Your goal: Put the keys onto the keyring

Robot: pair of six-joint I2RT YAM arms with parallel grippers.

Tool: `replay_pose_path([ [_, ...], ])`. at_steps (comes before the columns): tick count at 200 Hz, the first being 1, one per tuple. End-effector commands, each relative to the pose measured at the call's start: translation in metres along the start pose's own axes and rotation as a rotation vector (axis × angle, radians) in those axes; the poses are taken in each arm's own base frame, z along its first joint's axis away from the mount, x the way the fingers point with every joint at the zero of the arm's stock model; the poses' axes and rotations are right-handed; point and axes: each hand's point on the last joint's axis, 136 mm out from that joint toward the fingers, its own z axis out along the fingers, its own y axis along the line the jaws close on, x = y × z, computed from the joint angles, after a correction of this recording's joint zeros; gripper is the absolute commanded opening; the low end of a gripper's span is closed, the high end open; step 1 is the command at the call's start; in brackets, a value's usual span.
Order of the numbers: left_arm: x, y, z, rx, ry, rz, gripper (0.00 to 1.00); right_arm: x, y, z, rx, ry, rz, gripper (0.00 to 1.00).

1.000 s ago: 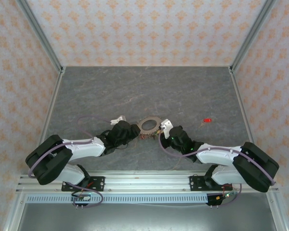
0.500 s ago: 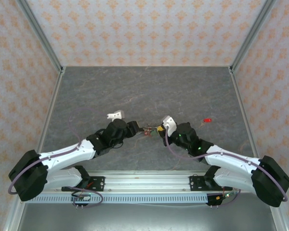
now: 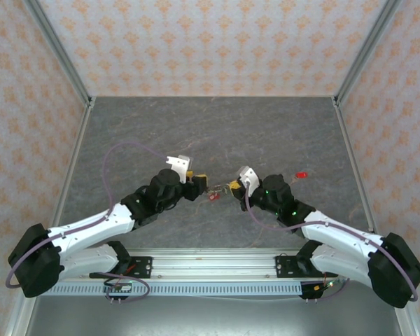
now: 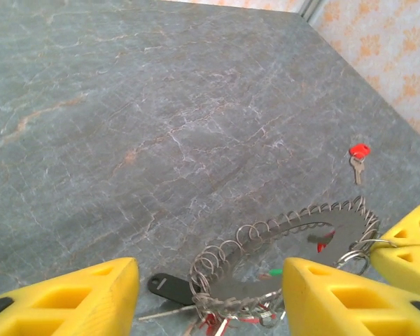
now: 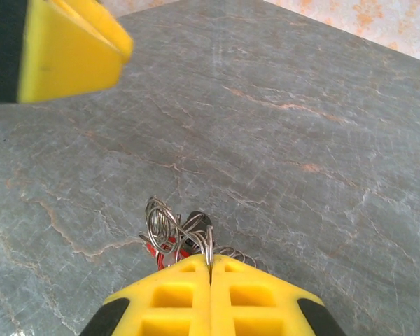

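Note:
The keyring (image 4: 294, 236), a flat grey metal ring with wire loops along its rim, hangs above the table between both grippers. My right gripper (image 5: 210, 266) is shut on its rim, which shows as a thin wire (image 5: 208, 246) at the fingertips. My left gripper (image 4: 210, 274) is open, its yellow fingers (image 4: 70, 301) standing either side of the ring without touching it. Red keys (image 4: 211, 322), a dark tag (image 4: 169, 288) and a green head (image 4: 275, 271) dangle from the ring's low end. One red key (image 4: 359, 151) lies alone on the table (image 3: 301, 175).
The grey marbled table (image 3: 210, 133) is walled by patterned panels and metal posts (image 3: 59, 56). From above, the ring (image 3: 217, 187) appears edge-on between the left gripper (image 3: 199, 180) and right gripper (image 3: 234, 185). A rail (image 3: 210, 262) runs along the near edge.
Both arms have risen and lifted the ring, which has turned from flat to edge-on in the top view. The left jaws have opened wider and no longer grip the ring.

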Motion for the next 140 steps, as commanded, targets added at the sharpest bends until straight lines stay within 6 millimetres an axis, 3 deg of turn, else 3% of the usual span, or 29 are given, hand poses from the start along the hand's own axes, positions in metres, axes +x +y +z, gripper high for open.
replay_pose_path([
  [1,-0.009,-0.003,0.006,-0.023,0.009,0.096,0.54,-0.03,0.009,0.001,-0.055,-0.038,-0.13,0.0],
  [20,-0.001,0.004,0.015,-0.061,0.035,0.068,0.53,-0.008,0.001,0.01,0.04,0.106,-0.264,0.0],
  [47,0.017,0.027,0.024,-0.194,0.078,-0.025,0.48,0.005,0.017,0.015,0.044,0.145,-0.407,0.0],
  [66,0.038,0.046,0.029,-0.289,0.125,-0.102,0.4,0.014,0.026,0.016,0.005,0.112,-0.324,0.0],
  [104,0.079,0.036,0.048,-0.23,0.253,-0.198,0.29,0.042,0.047,0.02,-0.117,0.07,-0.046,0.0],
  [130,0.1,0.027,0.06,-0.198,0.342,-0.24,0.27,0.057,0.036,0.022,-0.053,0.039,0.075,0.0],
  [140,0.108,0.027,0.063,-0.202,0.377,-0.25,0.26,0.072,0.03,0.025,-0.017,0.076,0.096,0.0],
])
